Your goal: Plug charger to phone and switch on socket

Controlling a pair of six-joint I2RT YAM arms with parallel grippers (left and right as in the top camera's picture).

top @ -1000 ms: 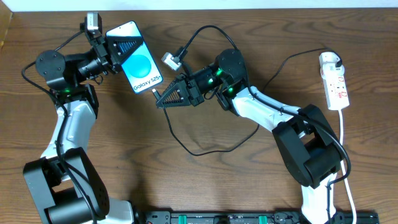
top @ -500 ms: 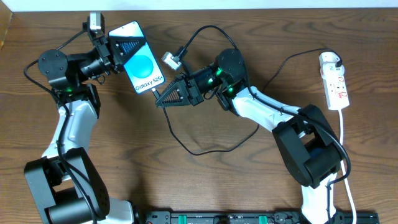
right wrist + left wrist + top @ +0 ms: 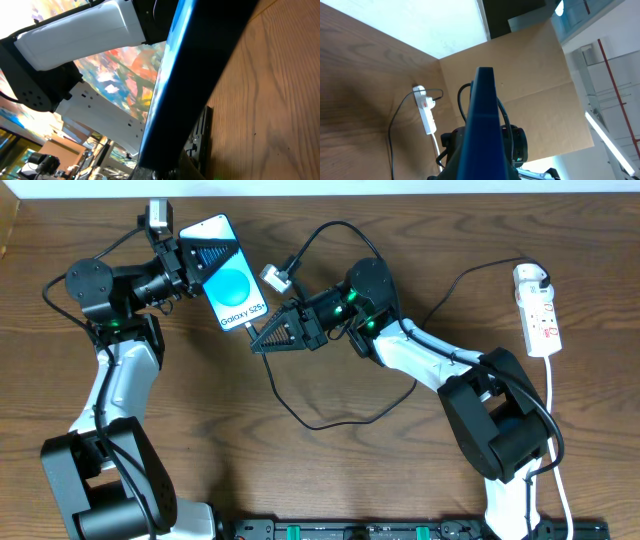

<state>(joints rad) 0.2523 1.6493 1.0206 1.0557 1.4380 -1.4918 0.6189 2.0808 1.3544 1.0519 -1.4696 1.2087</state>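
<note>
The left hand [image 3: 203, 256] is clamped on the upper part of the phone [image 3: 236, 288], whose blue screen faces up and whose lower end points toward the right hand [image 3: 262, 340]. The right hand is pinched shut on the charger [image 3: 300, 421] just behind its plug tip, which sits right at the phone's lower edge, just ahead of the fingertips, while the cable loops over the surface [image 3: 330, 480] behind that hand. The socket [image 3: 537, 310] lies well apart from both hands, out past the right arm's elbow.
</note>
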